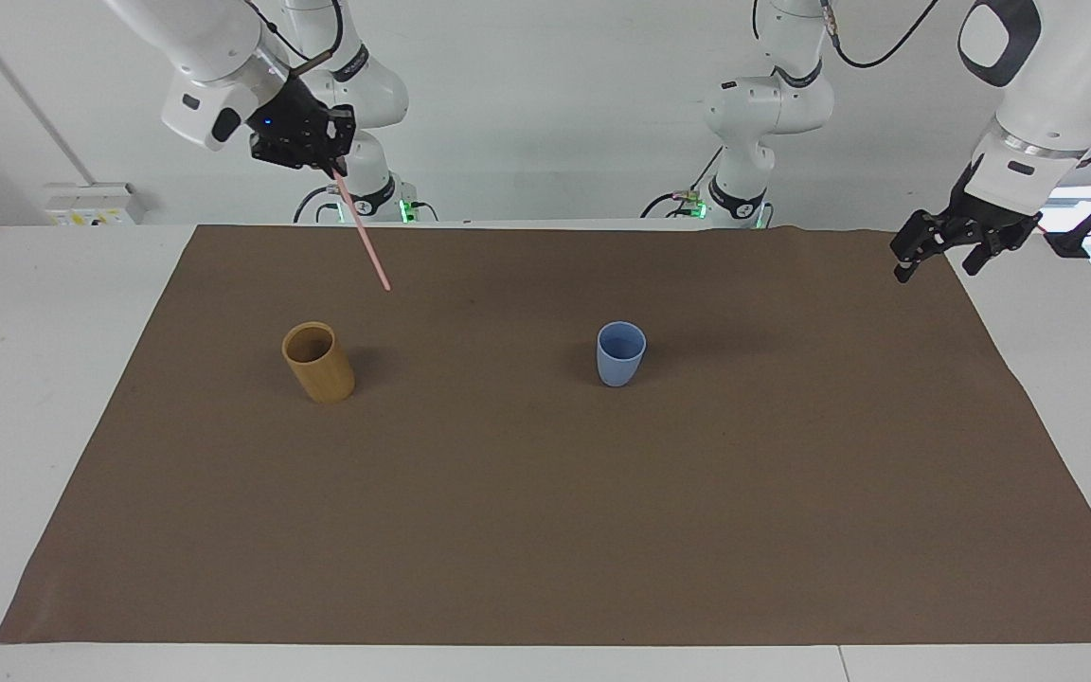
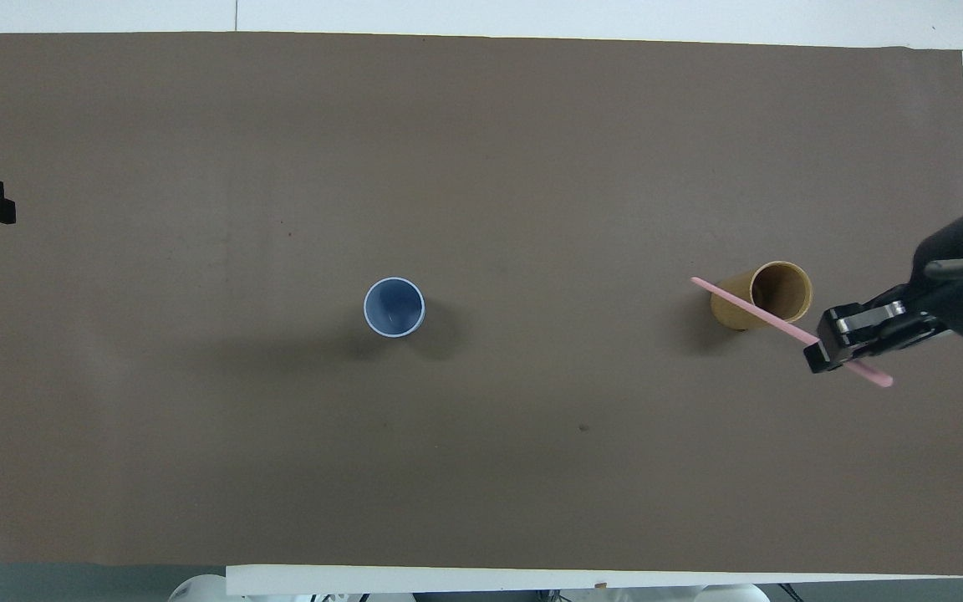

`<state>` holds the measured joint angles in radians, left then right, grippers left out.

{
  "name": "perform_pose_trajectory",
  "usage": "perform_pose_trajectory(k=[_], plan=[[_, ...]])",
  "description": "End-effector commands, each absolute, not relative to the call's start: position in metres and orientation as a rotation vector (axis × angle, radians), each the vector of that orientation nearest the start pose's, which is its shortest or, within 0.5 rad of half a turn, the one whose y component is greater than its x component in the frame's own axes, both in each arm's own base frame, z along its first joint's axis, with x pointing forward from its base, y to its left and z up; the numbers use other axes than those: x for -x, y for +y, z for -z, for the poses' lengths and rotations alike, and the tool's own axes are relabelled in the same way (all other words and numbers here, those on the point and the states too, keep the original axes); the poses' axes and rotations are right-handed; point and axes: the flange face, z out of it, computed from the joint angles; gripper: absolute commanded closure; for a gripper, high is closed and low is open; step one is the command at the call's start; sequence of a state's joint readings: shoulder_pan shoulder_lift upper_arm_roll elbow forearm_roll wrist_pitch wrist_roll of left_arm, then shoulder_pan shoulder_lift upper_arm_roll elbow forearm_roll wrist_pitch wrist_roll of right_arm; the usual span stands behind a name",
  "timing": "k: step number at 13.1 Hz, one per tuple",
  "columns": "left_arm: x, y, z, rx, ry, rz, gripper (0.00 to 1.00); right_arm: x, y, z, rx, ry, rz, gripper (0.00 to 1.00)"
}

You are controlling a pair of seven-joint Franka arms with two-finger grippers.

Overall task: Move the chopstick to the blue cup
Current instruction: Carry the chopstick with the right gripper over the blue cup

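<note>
Facing view: the chopstick (image 1: pixel 363 233) is gripped near its top by the right hand (image 1: pixel 330 167), high in the air, clear of the tan cup (image 1: pixel 317 362). The left hand (image 1: pixel 941 254) is held open, waiting at the bench's edge.

Overhead view: the carry step is judged under way; next the stick's tip must be brought over the blue cup (image 2: pixel 394 307) and lowered.

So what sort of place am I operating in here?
Likely a robotics lab bench: a white table under a brown paper sheet, bare white walls, and only test props, a tan cylindrical cup and a small light-blue cup.
</note>
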<state>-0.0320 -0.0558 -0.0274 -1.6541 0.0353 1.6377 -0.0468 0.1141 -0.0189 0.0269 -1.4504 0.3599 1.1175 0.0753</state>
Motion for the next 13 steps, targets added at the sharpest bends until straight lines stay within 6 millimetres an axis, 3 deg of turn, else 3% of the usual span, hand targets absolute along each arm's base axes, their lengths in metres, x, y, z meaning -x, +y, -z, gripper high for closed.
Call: perform_pose_trajectory(k=[1,3,6,8,11,13], plan=[[-0.538,-0.027,-0.625,3.111,0.009,0.050,0.00,-0.478,0.194,-0.653,2.730,-0.077,-0.492,1.00],[-0.538,-0.028,-0.627,3.110,0.011,0.055,0.00,-0.475,0.275,-0.638,2.714,0.092,-0.457,1.00],[-0.538,-0.027,-0.626,3.111,0.009,0.053,0.00,-0.473,0.342,-0.592,2.620,0.315,-0.482,1.00],[-0.539,-0.027,-0.626,3.111,0.009,0.053,0.00,-0.457,0.372,-0.562,2.603,0.398,-0.491,1.00],[-0.538,-0.027,-0.625,3.111,0.009,0.050,0.00,-0.439,0.389,-0.532,2.609,0.405,-0.514,1.00],[-0.539,-0.027,-0.626,3.111,0.009,0.055,0.00,-0.446,0.392,-0.519,2.591,0.442,-0.465,1.00]])
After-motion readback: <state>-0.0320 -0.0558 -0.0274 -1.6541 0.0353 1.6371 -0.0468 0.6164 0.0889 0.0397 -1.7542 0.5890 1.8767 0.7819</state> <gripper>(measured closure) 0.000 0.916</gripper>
